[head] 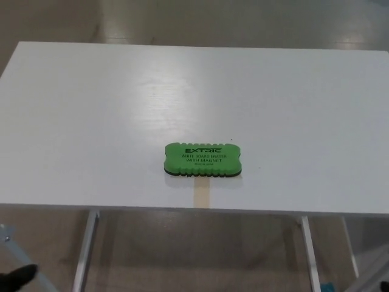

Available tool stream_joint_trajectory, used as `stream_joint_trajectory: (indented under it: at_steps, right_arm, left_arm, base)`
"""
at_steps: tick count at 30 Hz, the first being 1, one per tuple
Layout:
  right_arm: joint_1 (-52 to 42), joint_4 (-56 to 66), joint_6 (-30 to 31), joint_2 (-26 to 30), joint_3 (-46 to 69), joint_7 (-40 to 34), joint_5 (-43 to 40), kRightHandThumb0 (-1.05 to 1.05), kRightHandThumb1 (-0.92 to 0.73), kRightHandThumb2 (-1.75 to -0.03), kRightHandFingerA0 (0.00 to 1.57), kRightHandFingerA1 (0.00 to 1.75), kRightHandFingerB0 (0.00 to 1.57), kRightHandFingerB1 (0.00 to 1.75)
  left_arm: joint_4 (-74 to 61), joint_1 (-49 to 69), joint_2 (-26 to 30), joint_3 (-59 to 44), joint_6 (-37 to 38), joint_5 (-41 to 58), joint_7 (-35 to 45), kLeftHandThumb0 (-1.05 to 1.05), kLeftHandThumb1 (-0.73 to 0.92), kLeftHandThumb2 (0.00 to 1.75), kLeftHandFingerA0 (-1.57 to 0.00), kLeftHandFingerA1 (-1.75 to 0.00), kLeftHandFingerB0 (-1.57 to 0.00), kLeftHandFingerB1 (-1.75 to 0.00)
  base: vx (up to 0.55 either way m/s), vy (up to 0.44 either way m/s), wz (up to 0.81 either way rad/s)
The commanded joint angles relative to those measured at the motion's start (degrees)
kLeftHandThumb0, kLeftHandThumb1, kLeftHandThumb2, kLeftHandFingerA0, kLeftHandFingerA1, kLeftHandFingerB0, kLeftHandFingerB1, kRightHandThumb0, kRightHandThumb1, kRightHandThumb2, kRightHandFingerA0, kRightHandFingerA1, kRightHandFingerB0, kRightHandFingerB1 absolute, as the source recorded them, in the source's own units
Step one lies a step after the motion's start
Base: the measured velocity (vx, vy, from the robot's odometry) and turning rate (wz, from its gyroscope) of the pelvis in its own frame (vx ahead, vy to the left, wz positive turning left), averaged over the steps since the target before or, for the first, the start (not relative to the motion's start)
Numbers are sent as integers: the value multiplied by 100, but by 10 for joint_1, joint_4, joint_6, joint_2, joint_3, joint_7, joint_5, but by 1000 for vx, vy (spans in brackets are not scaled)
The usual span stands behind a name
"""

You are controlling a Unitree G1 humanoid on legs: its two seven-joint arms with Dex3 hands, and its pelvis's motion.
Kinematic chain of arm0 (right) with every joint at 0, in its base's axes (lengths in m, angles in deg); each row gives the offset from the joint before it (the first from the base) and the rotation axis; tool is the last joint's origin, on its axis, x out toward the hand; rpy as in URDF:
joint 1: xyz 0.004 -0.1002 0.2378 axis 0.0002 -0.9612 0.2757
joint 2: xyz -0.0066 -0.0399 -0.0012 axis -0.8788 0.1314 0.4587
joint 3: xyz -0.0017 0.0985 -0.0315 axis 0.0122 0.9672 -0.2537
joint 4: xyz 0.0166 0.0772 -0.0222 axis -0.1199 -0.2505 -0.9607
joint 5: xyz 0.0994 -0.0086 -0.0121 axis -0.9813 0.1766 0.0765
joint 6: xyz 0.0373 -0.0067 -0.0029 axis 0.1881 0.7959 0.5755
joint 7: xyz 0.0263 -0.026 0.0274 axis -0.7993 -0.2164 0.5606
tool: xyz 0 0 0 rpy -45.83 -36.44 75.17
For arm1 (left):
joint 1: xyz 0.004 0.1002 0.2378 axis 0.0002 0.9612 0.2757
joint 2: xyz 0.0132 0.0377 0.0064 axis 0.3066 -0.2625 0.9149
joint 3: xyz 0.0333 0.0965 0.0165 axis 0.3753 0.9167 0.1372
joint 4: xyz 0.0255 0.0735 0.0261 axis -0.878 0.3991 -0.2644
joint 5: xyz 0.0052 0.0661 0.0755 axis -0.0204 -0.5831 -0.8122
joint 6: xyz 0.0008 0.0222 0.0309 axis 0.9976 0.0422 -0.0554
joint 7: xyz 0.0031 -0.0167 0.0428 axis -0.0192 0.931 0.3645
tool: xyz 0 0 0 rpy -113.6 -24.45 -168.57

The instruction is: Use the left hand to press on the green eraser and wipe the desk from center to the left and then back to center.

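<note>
Eraser position decides our reach: the green eraser [202, 159] lies flat near the front edge of the desk [91, 121], long axis running 9 to 3 o'clock. Our left hand [17, 277] barely shows at 7 o'clock below; finger state unclear.

The green eraser [203, 159] lies flat on the white worktop [91, 121], near the front edge and about midway across. It is oblong with wavy edges, dark lettering on top and a black base.
</note>
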Motion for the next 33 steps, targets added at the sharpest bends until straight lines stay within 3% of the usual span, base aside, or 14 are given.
stream_joint_trajectory:
  at_steps: [1,8,17,24,27,33]
  right_arm:
    - [-5,-35,-76,-13,-30,69,-11,-35,-72,-62,60,48,55,38]
    - [9,-88,-109,-12,-43,27,17,-37,-71,-62,61,50,54,38]
    - [26,-136,-124,-3,-50,24,19,-37,-72,-62,61,51,54,39]
    - [35,-163,-127,5,-58,18,23,-37,-72,-62,61,52,54,38]
    - [35,-169,-130,5,-59,15,25,-36,-72,-62,61,54,54,38]
    - [29,-170,-140,10,-69,24,33,-35,-72,-62,58,55,52,38]
  left_arm:
    - [-162,72,14,77,-114,98,174,-36,58,58,-43,-39,-46,-35]
    - [-244,90,23,117,-203,159,214,-32,61,59,-48,-40,-51,-36]
    - [-421,94,65,187,-236,152,216,-32,63,59,-55,-41,-57,-37]
    - [-552,22,83,218,-294,211,213,-32,65,60,-50,-40,-44,-34]
    - [-567,-25,70,228,-270,194,207,-32,71,62,-48,-40,-33,-33]
    - [-556,-142,34,253,-223,116,173,-32,78,64,-47,-39,-31,-34]
  base:
    - [0,0,0]
    - [0,0,0]
    - [0,0,0]
    - [0,0,0]
    - [0,0,0]
    - [0,0,0]
